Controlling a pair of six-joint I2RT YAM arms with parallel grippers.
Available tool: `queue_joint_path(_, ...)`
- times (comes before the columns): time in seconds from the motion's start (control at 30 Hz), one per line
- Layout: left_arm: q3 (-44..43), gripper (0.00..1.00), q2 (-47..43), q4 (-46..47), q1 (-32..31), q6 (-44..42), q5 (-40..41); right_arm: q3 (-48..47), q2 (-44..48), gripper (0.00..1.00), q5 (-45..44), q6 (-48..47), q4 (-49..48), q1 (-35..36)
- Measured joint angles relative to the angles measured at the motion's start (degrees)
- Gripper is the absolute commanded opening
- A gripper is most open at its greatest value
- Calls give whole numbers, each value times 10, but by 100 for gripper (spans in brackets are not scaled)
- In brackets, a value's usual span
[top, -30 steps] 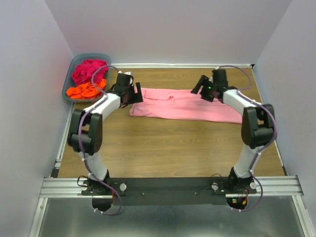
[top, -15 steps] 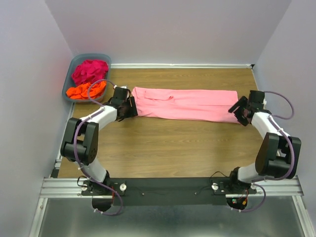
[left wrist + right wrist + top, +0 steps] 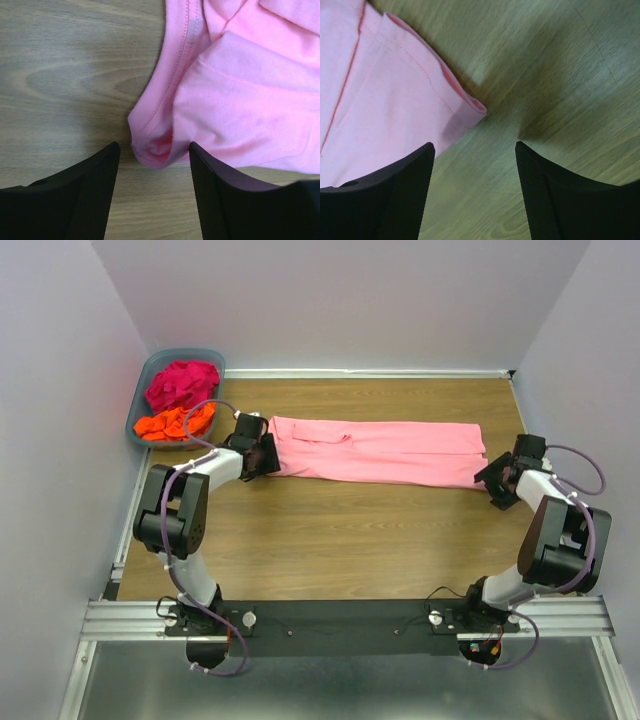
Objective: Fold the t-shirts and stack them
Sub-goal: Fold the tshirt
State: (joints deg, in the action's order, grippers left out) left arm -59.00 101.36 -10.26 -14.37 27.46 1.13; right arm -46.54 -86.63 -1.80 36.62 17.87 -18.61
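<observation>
My left gripper (image 3: 154,146) is released, its jaws straddling the rounded corner of the light pink t-shirt (image 3: 375,450), which lies folded long across the worktop (image 3: 340,540). My right gripper (image 3: 474,144) is released too, at the opposite corner.

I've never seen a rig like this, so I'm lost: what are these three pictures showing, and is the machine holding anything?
Two robot arms are bolted at the near edge of a wooden table. The wide picture looks down from above. Each close-up comes from a camera on one wrist, with that arm's black fingers at the bottom. A light pink t-shirt lies flat. The left hand straddles its left corner, and the right hand sits just short of its right corner. Both are open and hold nothing. The basket at the far left contains a magenta t-shirt and an orange t-shirt.
</observation>
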Motion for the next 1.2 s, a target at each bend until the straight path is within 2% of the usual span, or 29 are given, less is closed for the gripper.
queue_joint_path(0.2,-2,54,4,4,0,2,4,0,-23,72,4,6,-12,-7)
queue_joint_path(0.23,-2,50,5,4,0,2,5,0,-24,72,6,8,-16,-9)
queue_joint_path(0.4,-3,40,8,4,4,0,9,0,-32,70,14,10,-41,-22)
queue_joint_path(0.5,-4,35,10,4,8,0,8,0,-39,63,18,13,-59,-30)
queue_joint_path(0.53,-5,27,10,4,9,-1,9,0,-42,59,21,14,-66,-32)
queue_joint_path(0.63,-5,25,12,3,12,-3,8,0,-49,47,29,16,-78,-35)
queue_joint_path(0.7,-7,20,13,3,13,-4,8,0,-52,39,35,19,-84,-35)
queue_joint_path(0.73,-7,20,13,3,14,-6,8,1,-54,27,36,19,-84,-35)
queue_joint_path(0.8,-7,14,14,3,15,-6,8,4,-55,13,41,21,-87,-35)
queue_joint_path(0.83,-8,14,14,2,16,-6,8,8,-55,2,42,24,-86,-35)
queue_joint_path(0.93,-8,8,14,-1,22,-9,6,15,-54,1,47,24,-89,-39)
queue_joint_path(1.2,-16,10,14,-27,61,-29,-1,18,-40,1,43,14,-66,-66)
